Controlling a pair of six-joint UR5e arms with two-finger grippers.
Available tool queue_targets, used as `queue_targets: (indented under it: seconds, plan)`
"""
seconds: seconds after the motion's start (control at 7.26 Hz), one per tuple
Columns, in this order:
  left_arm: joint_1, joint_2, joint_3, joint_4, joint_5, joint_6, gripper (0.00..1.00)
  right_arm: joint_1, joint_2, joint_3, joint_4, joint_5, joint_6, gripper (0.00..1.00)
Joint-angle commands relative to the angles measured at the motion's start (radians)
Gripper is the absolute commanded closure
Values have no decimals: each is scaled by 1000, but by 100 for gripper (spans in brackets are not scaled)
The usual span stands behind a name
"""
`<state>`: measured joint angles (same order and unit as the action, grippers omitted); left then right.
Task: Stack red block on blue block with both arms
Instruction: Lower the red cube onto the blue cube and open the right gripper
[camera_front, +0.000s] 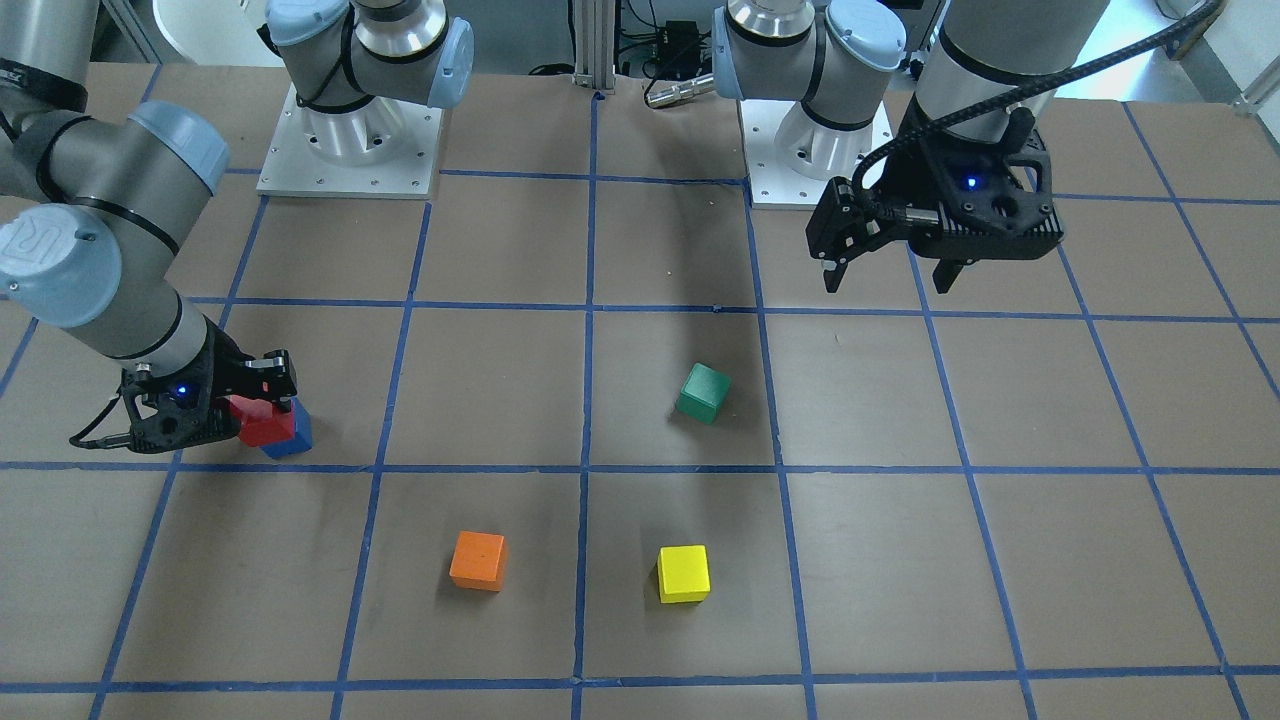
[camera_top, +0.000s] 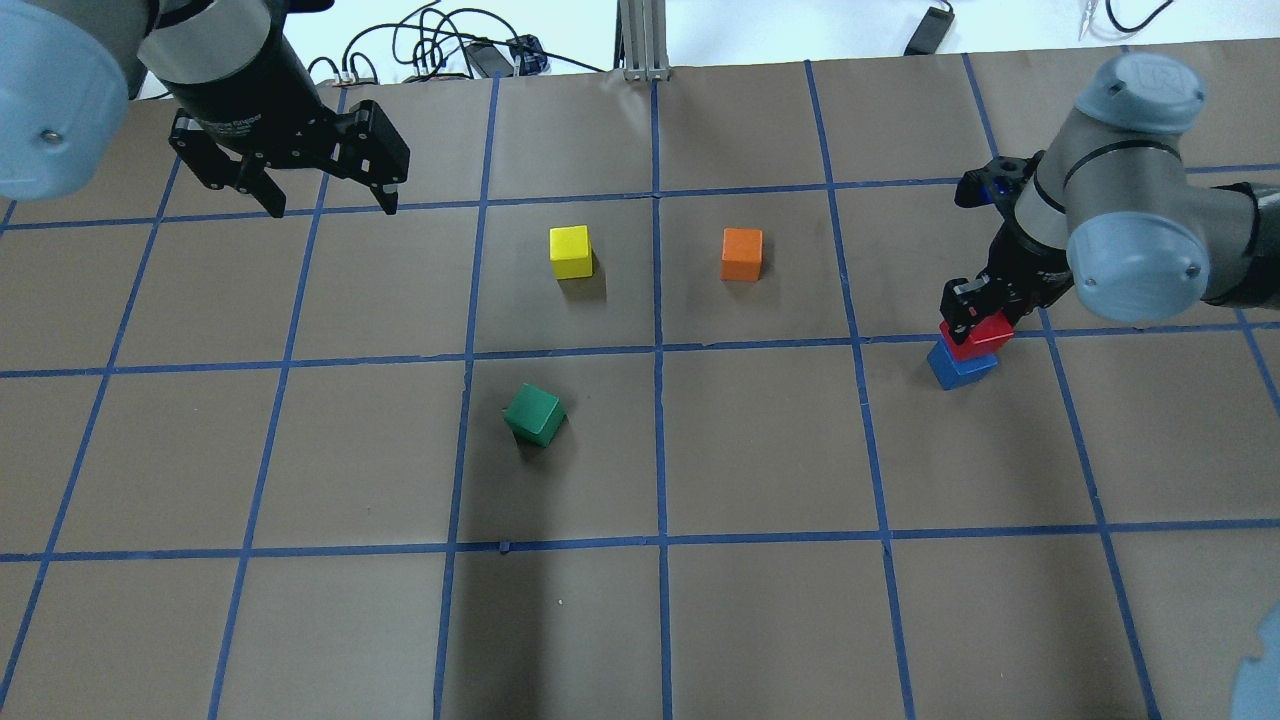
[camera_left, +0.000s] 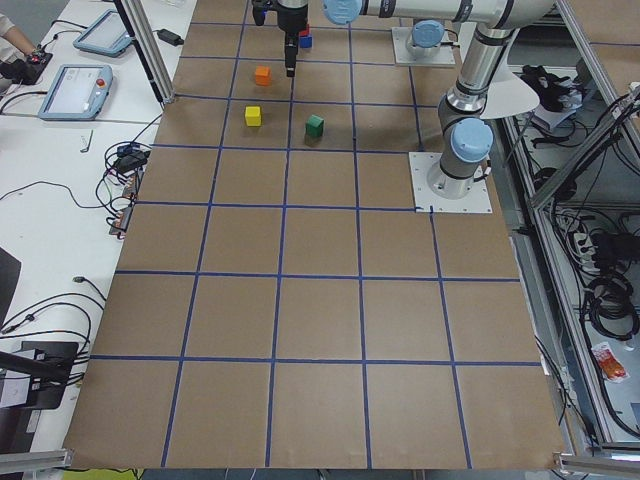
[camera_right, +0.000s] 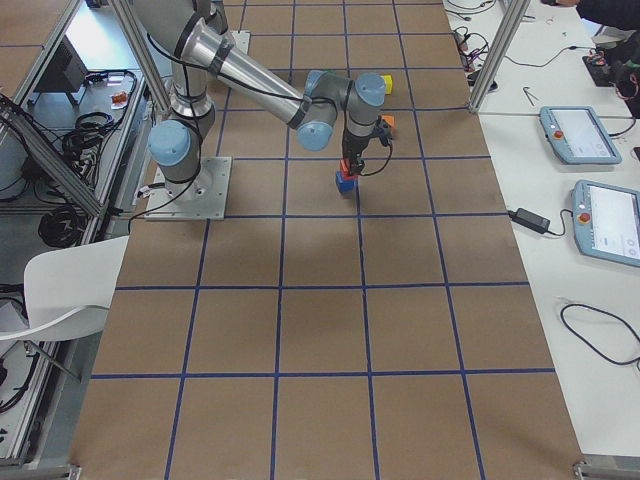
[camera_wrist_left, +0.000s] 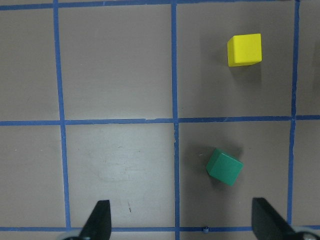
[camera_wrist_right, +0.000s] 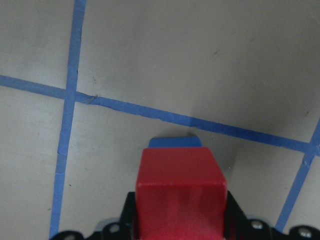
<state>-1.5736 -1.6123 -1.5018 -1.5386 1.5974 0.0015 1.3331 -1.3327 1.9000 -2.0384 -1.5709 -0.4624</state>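
The red block (camera_front: 265, 425) sits on top of the blue block (camera_front: 292, 440), slightly offset, near the table's right end from the robot. My right gripper (camera_front: 266, 410) is shut on the red block (camera_top: 980, 338), with the blue block (camera_top: 958, 367) under it. In the right wrist view the red block (camera_wrist_right: 180, 190) fills the jaws and a sliver of the blue block (camera_wrist_right: 172, 142) shows beyond it. My left gripper (camera_top: 332, 208) is open and empty, held well above the table on the left side; it also shows in the front view (camera_front: 888, 282).
A green cube (camera_top: 534, 414) lies tilted near the table's middle. A yellow cube (camera_top: 570, 251) and an orange cube (camera_top: 741, 254) stand further from the robot. The table is brown with a blue tape grid (camera_top: 657, 350).
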Motion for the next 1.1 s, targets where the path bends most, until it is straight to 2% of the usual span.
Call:
queue_targets:
  seconds: [0.0, 0.28, 0.41, 0.55, 0.69, 0.83, 0.96]
  plan:
    - [0, 0, 0, 0, 1, 0, 0, 0, -2, 2, 6, -5, 1, 100]
    - [0, 0, 0, 0, 1, 0, 0, 0, 1, 5, 7, -4, 1, 99]
    - [0, 0, 0, 0, -2, 0, 0, 0, 0, 4, 9, -5, 1, 81]
    - [1, 0, 0, 0, -1, 0, 0, -2, 1, 4, 12, -6, -1, 80]
    - [0, -1, 0, 0, -2, 0, 0, 0, 4, 5, 13, -5, -1, 67]
    - [0, -1, 0, 0, -1, 0, 0, 0, 6, 5, 13, -5, -2, 43]
    - [0, -1, 0, 0, -2, 0, 0, 0, 6, 5, 13, -5, -2, 13]
